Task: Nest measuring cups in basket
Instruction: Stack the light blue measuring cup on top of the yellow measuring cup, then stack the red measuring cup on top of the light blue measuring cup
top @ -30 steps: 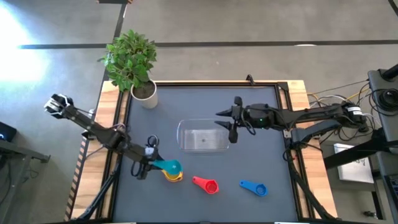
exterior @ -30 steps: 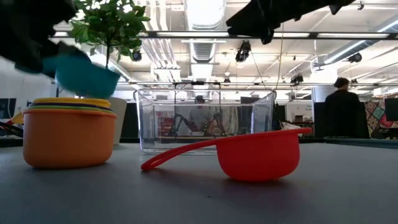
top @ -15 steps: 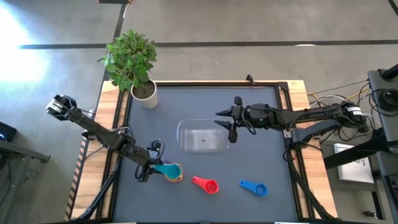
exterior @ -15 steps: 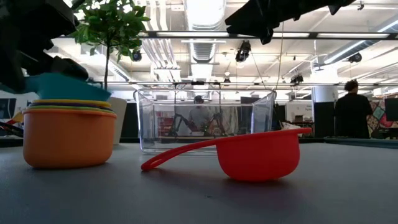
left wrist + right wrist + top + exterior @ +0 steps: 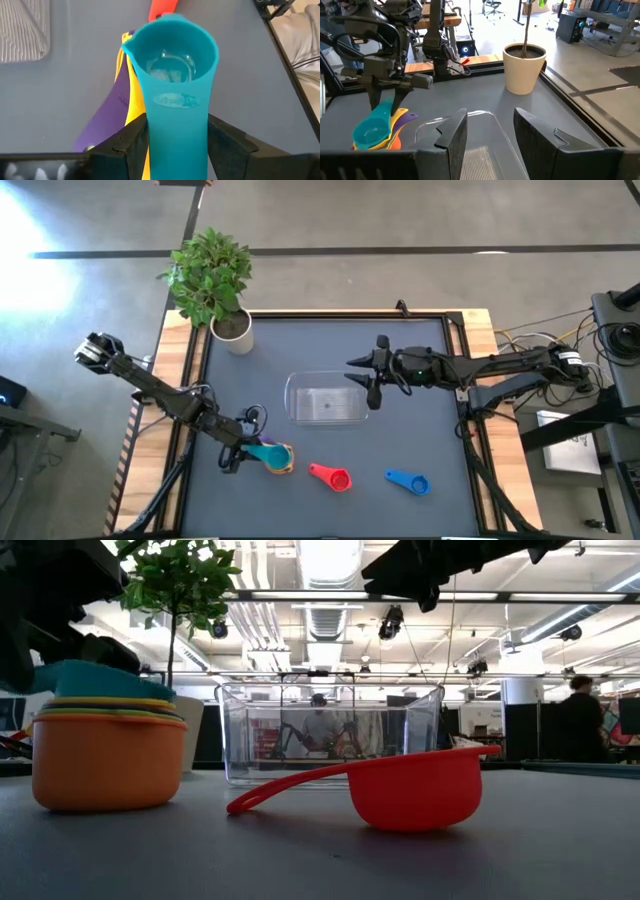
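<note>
Left gripper (image 5: 240,450) of mine, lower left of the high view, is clamped on the light blue cup's (image 5: 175,75) handle, the cup seated on the nested stack (image 5: 105,755). My right gripper (image 5: 372,380) hangs with fingers apart at the clear basket's (image 5: 327,399) right edge; red cup (image 5: 333,476) and blue cup (image 5: 408,481) lie below the basket.

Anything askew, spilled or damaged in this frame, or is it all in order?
Nothing spilled or damaged. One oddity: the cup stack is being nested on the table, while the basket sits empty. The left gripper holds the light blue cup by its handle atop the stack; the red cup and blue cup lie apart.
</note>
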Controlling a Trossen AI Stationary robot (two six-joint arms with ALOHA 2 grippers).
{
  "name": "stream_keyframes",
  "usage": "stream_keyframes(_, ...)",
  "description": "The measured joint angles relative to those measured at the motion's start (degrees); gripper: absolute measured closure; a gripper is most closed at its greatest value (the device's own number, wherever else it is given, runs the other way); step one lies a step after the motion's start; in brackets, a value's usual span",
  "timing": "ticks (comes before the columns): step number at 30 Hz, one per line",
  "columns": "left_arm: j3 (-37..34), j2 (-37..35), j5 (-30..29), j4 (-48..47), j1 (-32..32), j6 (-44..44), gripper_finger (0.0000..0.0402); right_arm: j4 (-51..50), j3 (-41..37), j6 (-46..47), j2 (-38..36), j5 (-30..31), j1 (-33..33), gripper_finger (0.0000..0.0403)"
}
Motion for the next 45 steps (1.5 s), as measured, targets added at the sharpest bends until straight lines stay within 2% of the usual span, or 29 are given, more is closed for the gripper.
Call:
stream_keyframes(12,1.13,0.00,-0.02,-1.07,0.00,-1.15,0.0198,0.00,-0.02,0.29,0.00,0.02,-0.02,0.0252)
stream_keyframes(17,4.64,0.00,-0.28,-6.91,0.07,1.34,0.0176,-0.90,-0.02,1.20,0.00,0.01,0.00,0.0252)
stream_keyframes(22,8.59,-0.45,-4.58,-9.13,0.07,2.83,0.0175,-7.11,-0.02,1.95,0.00,-2.86,1.01,0.0252)
stream_keyframes(27,8.53,-1.14,-9.11,-3.24,0.07,7.43,0.0190,-9.25,-0.02,3.04,0.38,-4.79,6.02,0.0252)
stream_keyframes(34,7.78,-1.29,-9.29,8.99,0.07,15.20,0.0213,-10.86,0.78,5.37,2.46,-2.97,14.06,0.0255)
stream_keyframes(37,7.32,-1.29,-9.33,14.67,0.07,20.24,0.0220,-8.17,1.55,5.14,5.46,0.23,16.92,0.0261)
stream_keyframes(40,6.73,-1.36,-9.35,19.60,0.07,23.60,0.0224,-8.38,3.50,4.79,9.94,0.20,18.70,0.0267)
stream_keyframes(45,4.45,-1.39,-9.35,25.25,0.07,24.16,0.0225,-10.82,8.56,4.21,18.21,-0.31,20.97,0.0278)
